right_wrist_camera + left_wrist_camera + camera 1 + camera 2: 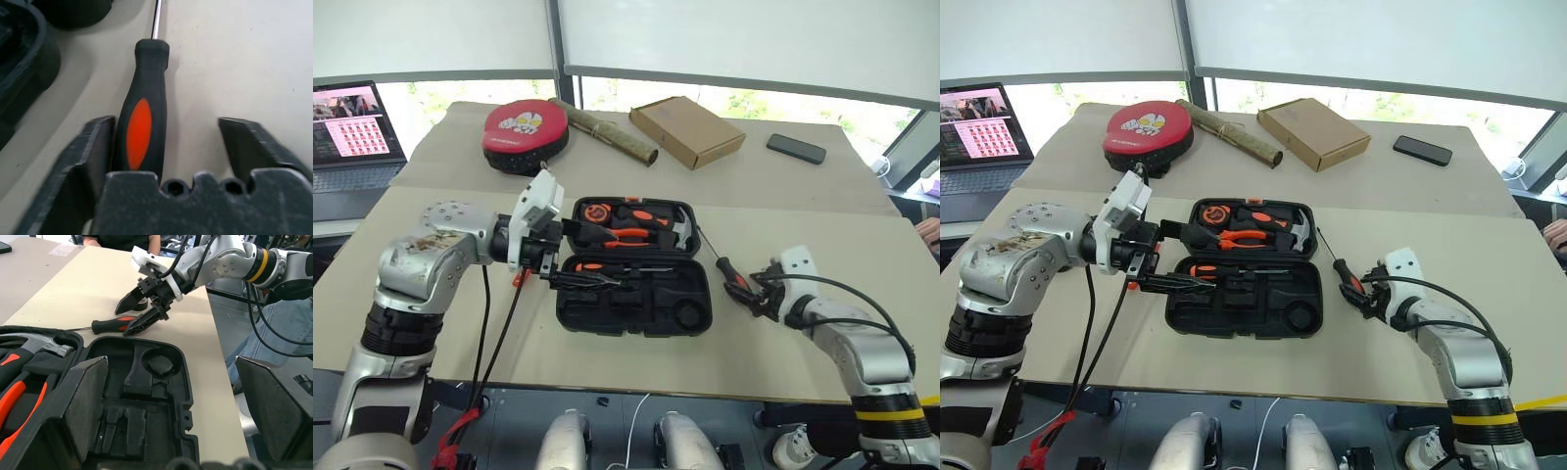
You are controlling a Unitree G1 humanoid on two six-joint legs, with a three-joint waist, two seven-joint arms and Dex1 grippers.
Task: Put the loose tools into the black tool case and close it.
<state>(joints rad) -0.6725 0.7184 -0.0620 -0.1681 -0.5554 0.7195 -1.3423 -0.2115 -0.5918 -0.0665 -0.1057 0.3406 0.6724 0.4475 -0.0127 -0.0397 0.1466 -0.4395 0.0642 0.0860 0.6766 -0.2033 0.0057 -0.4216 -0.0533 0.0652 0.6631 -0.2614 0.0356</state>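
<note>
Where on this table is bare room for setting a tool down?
Bare table lies along the near edge before the black tool case, and between cardboard box and phone. Crowded: right of the case, where the right gripper straddles the screwdriver.

No writing can be read on anything here. The round red pad (526,134) behind the open tool case (633,266) carries a white and yellow picture, too small to make out, and the laptop screen (352,121) left of the pad shows pink blocks below a small picture of people.
</note>
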